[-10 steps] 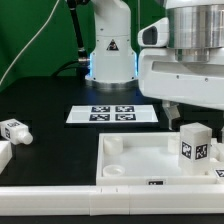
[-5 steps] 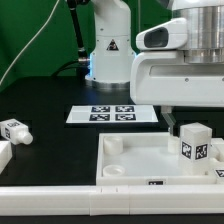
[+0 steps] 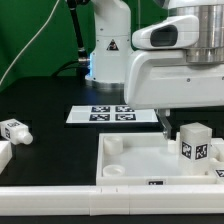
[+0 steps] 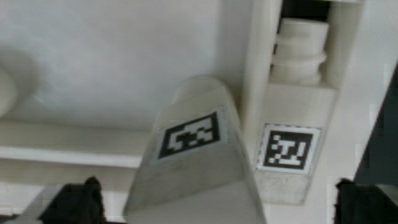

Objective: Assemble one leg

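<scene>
Hovering above the white tray-like panel (image 3: 150, 158), the gripper (image 4: 214, 205) shows two dark fingertips (image 4: 75, 200) spread wide and clear of the upright leg's top between them, so it is released. Standing upright on the panel, directly below the gripper, is one leg (image 3: 195, 142), its long axis vertical. A second leg (image 3: 14, 130) lies on the table, well apart at the exterior view's left; a marker board (image 3: 112, 114) lies behind.

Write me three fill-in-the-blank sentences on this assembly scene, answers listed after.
1. The leg standing upright on the white panel carries a black-and-white marker ____ on its side.
2. The marker board lies on the ____ table.
3. Another leg lies on the table toward the exterior view's ____.

Missing words: tag; black; left
</scene>
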Action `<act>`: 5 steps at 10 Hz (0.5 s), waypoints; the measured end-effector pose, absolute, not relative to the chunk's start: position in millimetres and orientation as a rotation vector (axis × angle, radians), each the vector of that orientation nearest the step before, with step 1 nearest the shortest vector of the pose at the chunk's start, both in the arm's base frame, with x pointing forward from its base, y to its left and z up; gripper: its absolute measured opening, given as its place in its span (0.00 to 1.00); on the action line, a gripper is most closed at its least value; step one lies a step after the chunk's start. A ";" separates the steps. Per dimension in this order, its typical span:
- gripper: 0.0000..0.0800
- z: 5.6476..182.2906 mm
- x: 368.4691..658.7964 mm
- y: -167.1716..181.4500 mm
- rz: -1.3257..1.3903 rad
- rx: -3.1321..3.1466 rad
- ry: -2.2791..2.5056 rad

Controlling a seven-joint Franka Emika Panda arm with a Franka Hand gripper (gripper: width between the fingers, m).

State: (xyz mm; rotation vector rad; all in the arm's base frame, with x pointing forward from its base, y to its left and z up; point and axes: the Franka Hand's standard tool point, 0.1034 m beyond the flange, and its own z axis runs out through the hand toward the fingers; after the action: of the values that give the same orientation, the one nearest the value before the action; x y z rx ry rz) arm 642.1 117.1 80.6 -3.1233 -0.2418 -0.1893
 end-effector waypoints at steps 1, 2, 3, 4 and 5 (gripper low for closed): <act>0.81 80.6 642.3 115.7 -0.189 -3.125 -0.346; 0.81 80.6 642.5 115.0 -0.189 -3.123 -0.389; 0.65 80.6 642.8 112.8 -0.188 -3.116 -0.524; 0.65 80.6 642.8 112.5 -0.188 -3.118 -0.507; 0.48 80.6 642.9 112.3 -0.188 -3.119 -0.507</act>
State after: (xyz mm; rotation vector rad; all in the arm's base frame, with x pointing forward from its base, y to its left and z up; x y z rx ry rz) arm 642.9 112.3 80.6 -3.1185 -0.5065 -0.1881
